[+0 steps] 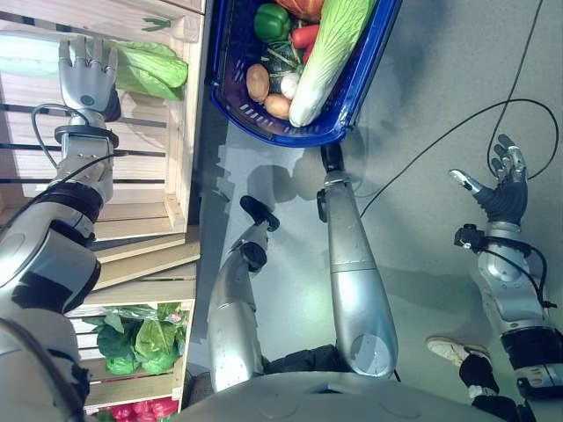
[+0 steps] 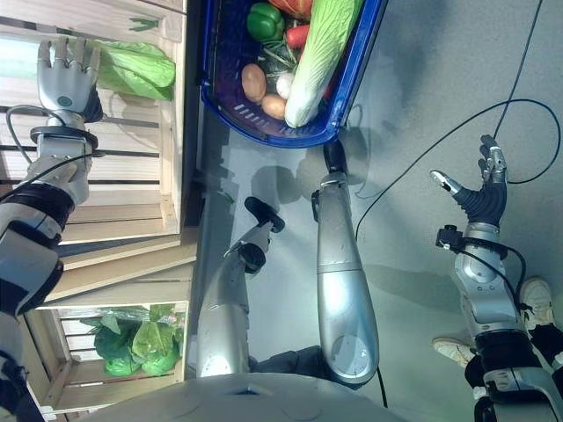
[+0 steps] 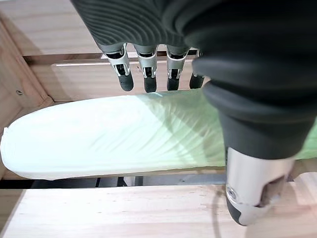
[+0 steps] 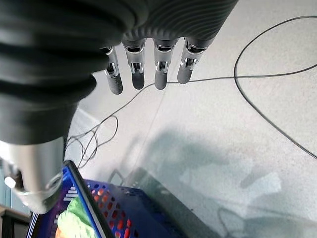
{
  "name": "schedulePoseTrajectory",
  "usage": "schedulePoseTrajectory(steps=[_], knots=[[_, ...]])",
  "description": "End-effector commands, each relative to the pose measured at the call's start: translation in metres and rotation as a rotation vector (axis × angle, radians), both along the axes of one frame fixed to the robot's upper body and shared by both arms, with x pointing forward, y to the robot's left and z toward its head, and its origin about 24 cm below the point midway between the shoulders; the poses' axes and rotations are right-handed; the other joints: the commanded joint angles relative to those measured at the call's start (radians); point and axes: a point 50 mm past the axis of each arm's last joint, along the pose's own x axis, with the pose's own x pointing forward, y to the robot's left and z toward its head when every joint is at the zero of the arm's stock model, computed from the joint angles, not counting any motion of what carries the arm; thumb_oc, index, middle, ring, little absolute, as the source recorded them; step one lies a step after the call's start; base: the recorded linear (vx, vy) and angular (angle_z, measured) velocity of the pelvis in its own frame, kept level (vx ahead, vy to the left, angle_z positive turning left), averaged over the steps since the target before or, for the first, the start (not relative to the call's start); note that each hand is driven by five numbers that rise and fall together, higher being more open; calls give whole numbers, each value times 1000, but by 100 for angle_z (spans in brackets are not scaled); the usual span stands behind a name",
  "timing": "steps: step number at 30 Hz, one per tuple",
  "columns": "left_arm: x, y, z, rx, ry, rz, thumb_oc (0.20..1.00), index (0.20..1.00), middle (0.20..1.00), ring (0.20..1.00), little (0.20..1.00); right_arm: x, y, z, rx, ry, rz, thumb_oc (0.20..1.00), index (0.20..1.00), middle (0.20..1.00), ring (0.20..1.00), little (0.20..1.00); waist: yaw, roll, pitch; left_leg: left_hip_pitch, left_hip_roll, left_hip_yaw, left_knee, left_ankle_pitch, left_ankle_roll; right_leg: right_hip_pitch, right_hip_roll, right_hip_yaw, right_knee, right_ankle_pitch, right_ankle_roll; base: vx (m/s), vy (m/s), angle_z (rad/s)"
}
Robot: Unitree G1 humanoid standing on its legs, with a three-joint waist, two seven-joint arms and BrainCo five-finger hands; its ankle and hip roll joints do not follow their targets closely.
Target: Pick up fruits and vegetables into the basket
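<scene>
A blue basket (image 1: 352, 105) sits raised above the floor at the top centre, holding a long pale cabbage (image 1: 330, 53), a green pepper (image 1: 271, 21), a red pepper (image 1: 304, 36), potatoes (image 1: 258, 82) and a garlic bulb (image 1: 289, 84). My left hand (image 1: 86, 77) hovers open over a pale green napa cabbage (image 3: 119, 136) lying in the wooden crate (image 1: 167, 167) at the upper left; its fingers (image 3: 148, 74) reach straight past the cabbage without closing on it. My right hand (image 1: 505, 189) hangs open over bare floor at the right, empty.
A lower wooden crate (image 1: 176, 387) at the bottom left holds leafy greens (image 1: 141, 343) and red produce (image 1: 141, 410). A person's shoe (image 1: 450, 350) shows at the bottom right. Grey floor lies between the crates and my right hand.
</scene>
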Motion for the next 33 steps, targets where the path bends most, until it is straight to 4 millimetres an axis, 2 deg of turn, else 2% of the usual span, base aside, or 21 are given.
schedulePoseTrajectory(steps=[1,11,21,28,29,30,33], knots=[[-24,52,-8,-75,35,290,1000,1000,1000,1000,1000,-4,-1,2,26,-48,3,1000,1000,1000,1000,1000,-63,26,-16,-126,5,-9,198,-138,31,-3,28,49,-123,14,96,10,11,-3],[-38,67,-7,-63,-22,449,1000,1000,1000,1000,1000,-2,-6,5,20,-74,-44,1000,1000,1000,1000,1000,-58,19,-16,-176,9,-20,233,-157,42,-52,41,56,-95,10,88,11,21,-2],[-40,71,5,-85,-71,513,1000,1000,1000,1000,1000,1,-12,10,6,-100,-71,1000,1000,1000,1000,1000,-54,18,-16,-227,9,-35,281,-179,53,-102,46,63,-56,6,83,2,17,0],[-45,76,-3,-116,-39,567,1000,1000,1000,1000,1000,2,-14,12,24,-108,-69,1000,1000,1000,1000,1000,-55,18,-16,-263,9,-40,323,-199,61,-131,52,75,-33,2,78,2,24,-1],[-46,78,-5,-117,-33,568,256,256,256,256,256,2,-15,12,27,-110,-67,1000,1000,1000,1000,1000,-53,16,-16,-270,10,-43,333,-204,62,-136,54,75,-27,2,77,0,0,0],[-47,78,-6,-124,-22,573,200,200,200,200,200,2,-15,12,28,-113,-62,1000,1000,1000,1000,1000,-53,14,-16,-275,10,-45,337,-206,64,-138,56,76,-25,2,77,0,0,0],[-48,79,-13,-156,-14,572,200,200,200,200,200,2,-14,12,33,-123,-51,1000,1000,1000,1000,1000,-52,8,-16,-276,11,-49,337,-207,64,-135,57,74,-28,4,78,-43,-12,-1]])
